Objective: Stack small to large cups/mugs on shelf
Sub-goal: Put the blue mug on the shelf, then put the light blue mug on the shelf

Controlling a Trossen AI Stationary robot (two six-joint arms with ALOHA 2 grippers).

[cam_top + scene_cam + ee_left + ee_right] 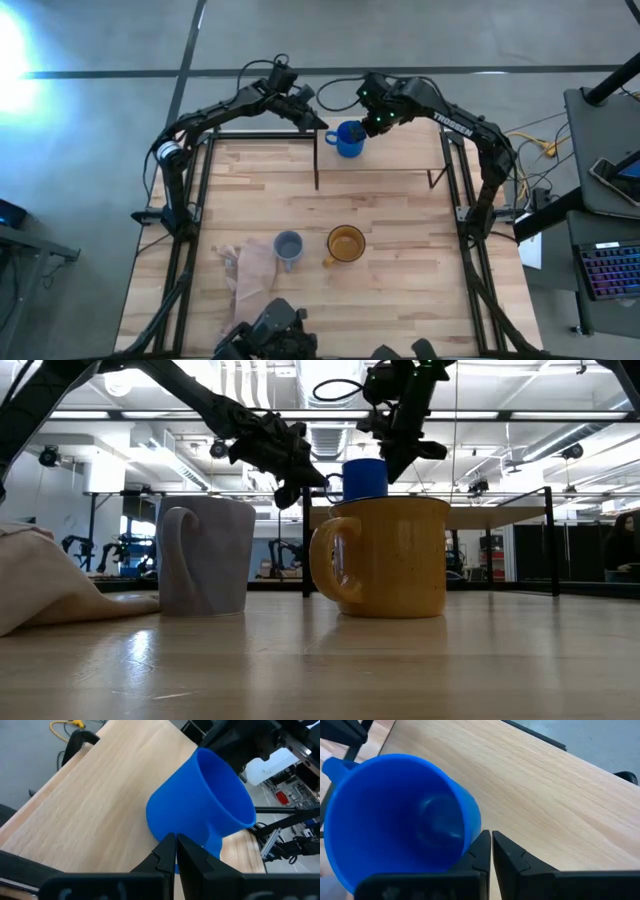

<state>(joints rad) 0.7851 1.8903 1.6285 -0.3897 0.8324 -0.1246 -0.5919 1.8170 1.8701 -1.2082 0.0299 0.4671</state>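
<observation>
Blue mug [349, 138]: small, bright blue, standing upright on the shelf [400, 150], the light-wood board on black posts at the far end of the worktop [400, 290]. Left gripper [318, 123]: beside the blue mug, fingers [167, 855] pinched together on nothing, near its handle. Right gripper [374, 122]: on the opposite side of the same mug, fingers [482, 851] closed on nothing, both outside the wall. Grey-blue mug [288, 247]: upright on the worktop, well apart from the shelf. Yellow-orange mug [346, 244]: upright, just beside the grey-blue mug, larger than it. Cloth [250, 268]: pinkish-beige, crumpled, lying next to the grey-blue mug.
</observation>
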